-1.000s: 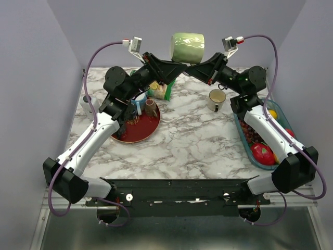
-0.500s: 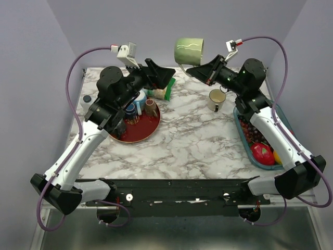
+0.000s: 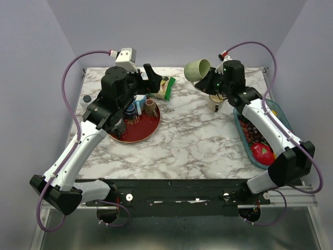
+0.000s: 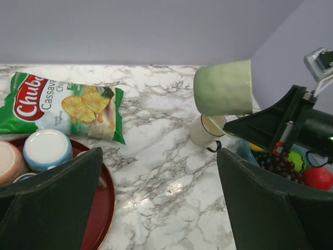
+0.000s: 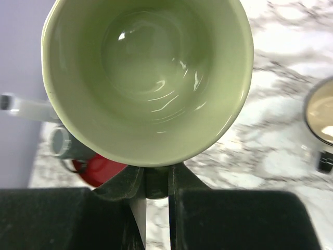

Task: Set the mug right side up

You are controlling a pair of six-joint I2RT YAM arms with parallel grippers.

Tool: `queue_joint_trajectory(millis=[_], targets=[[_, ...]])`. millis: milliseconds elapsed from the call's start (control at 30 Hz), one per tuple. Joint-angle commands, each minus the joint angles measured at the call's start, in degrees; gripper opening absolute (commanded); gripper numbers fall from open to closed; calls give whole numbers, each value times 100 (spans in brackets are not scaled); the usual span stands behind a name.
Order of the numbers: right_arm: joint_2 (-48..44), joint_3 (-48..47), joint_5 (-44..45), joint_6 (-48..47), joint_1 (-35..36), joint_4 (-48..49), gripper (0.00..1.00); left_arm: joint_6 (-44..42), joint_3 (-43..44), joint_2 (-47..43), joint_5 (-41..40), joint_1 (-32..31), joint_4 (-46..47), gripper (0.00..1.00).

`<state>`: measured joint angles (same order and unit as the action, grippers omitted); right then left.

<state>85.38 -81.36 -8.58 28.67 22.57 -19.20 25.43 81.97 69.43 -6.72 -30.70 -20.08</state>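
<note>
Left wrist view — right jaws clamp the green mug (image 5: 145, 78) from below; left jaws wide.

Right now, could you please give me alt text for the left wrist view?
A green mug hangs in mid-air, gripped by the right hand; below it in frame a white mug stands on the marble table. At left lie a chip bag and a red tray of cups; fingers of the open left hand fill the bottom corners.
</note>
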Motion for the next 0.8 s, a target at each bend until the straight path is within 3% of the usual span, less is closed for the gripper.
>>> queue_joint_trajectory(millis=[0,433,767], targets=[[224,-55,1119,-599,107,-101,1,-179,-24,-35,-233,37,-225,99],[1541,-274,2166,-705,266,-602,1,-38,-32,255,-383,38,-761,99],[2491,-837,2484,-704,275,-1147,1,6,-129,352,-374,46,-901,99]])
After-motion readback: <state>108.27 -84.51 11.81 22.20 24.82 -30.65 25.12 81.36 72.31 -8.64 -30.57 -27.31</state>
